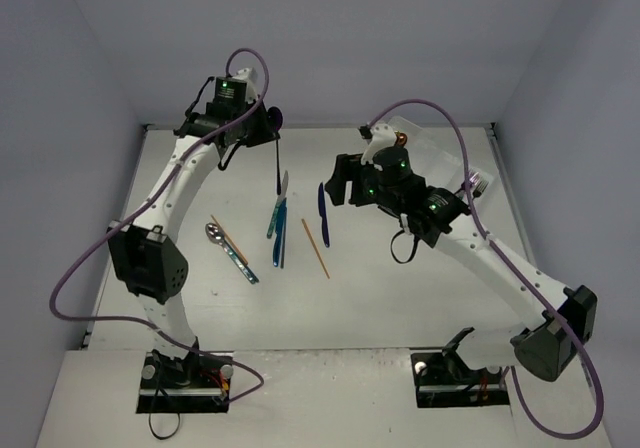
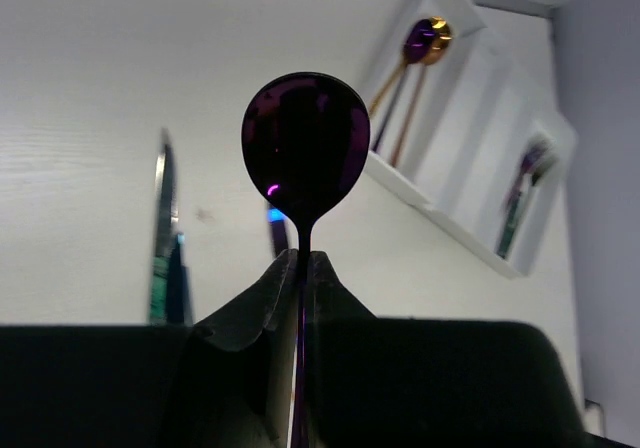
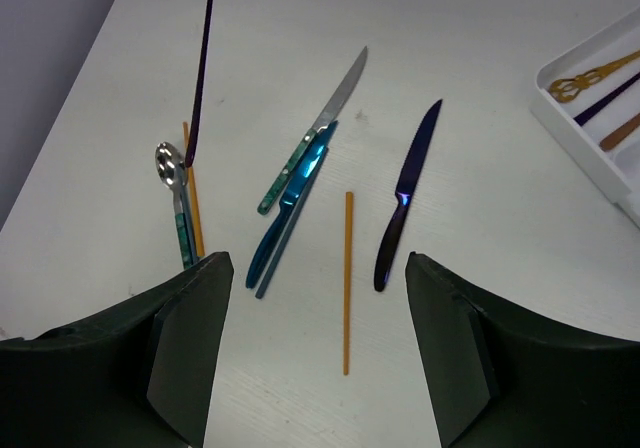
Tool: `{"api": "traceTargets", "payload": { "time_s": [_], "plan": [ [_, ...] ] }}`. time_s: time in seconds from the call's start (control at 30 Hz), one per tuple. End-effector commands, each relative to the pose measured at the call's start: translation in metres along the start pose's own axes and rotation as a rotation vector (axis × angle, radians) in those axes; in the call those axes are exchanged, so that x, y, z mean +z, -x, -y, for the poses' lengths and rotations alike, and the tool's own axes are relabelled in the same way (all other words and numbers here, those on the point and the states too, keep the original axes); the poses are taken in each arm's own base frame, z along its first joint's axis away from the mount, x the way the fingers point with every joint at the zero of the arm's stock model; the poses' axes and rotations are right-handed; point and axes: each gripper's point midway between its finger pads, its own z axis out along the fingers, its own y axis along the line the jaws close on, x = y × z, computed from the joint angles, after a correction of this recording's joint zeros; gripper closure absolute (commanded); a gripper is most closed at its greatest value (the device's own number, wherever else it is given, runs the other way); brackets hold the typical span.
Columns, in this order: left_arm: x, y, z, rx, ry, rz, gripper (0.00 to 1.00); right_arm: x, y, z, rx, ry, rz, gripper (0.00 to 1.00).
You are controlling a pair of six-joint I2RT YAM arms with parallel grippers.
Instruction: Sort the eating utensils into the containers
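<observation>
My left gripper (image 2: pixel 302 258) is shut on the thin handle of a purple spoon (image 2: pixel 305 148), held in the air with its bowl towards the camera; from above, the gripper (image 1: pixel 265 118) is a little left of the centre and the spoon's handle (image 3: pixel 203 58) hangs down over the table. My right gripper (image 3: pixel 315 263) stands open and empty above an orange chopstick (image 3: pixel 348 278) and a purple knife (image 3: pixel 405 203). The white tray (image 2: pixel 470 118) holds a gold and a purple spoon (image 2: pixel 425 38) in one compartment and other utensils (image 2: pixel 525 178) in another.
Lying on the table are a blue knife (image 3: pixel 285 213), a teal-handled knife (image 3: pixel 315 133), a silver spoon with a teal handle (image 3: pixel 172 168) and a second orange chopstick (image 3: pixel 193 203). The tray's corner (image 3: pixel 590 118) is at the right. Grey walls close in the table.
</observation>
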Motion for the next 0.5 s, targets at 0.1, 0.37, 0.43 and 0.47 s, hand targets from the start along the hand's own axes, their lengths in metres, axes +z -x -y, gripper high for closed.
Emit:
{"api": "traceTargets", "payload": {
  "time_s": [0.1,0.37,0.43,0.47],
  "plan": [
    [-0.040,0.001,0.083,-0.182,-0.250,0.112,1.00,0.020,0.046,-0.040,0.023,0.038,0.139,0.34],
    [-0.061,-0.009,0.104,-0.171,-0.287,0.123,1.00,0.036,0.043,-0.056,-0.004,0.064,0.120,0.35],
    [-0.063,-0.010,0.105,-0.174,-0.291,0.125,1.00,0.040,0.040,-0.054,-0.007,0.051,0.114,0.36],
    [-0.065,-0.012,0.106,-0.173,-0.294,0.124,1.00,0.041,0.039,-0.053,-0.008,0.046,0.113,0.36]
  ]
}}
